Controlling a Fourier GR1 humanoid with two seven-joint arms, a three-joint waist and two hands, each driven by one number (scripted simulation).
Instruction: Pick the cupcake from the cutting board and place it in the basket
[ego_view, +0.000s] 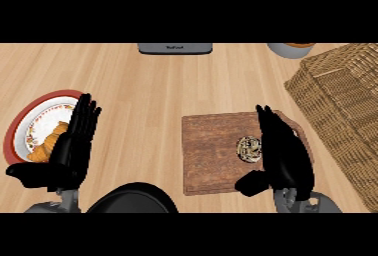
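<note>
On the cutting board (214, 150), cupcake (249, 149) just left of open right robot hand (284, 150)

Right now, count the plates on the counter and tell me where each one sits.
1. A red-rimmed plate lies at the counter's left edge, partly behind the left hand, with a croissant on it. The hands may hide other things.

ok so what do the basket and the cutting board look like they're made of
The basket looks like woven wicker: tan strands in a tight criss-cross weave, matte. The cutting board looks like dark wood: brown, streaky grain, dull finish, though it could be a wood-look surface.
</note>
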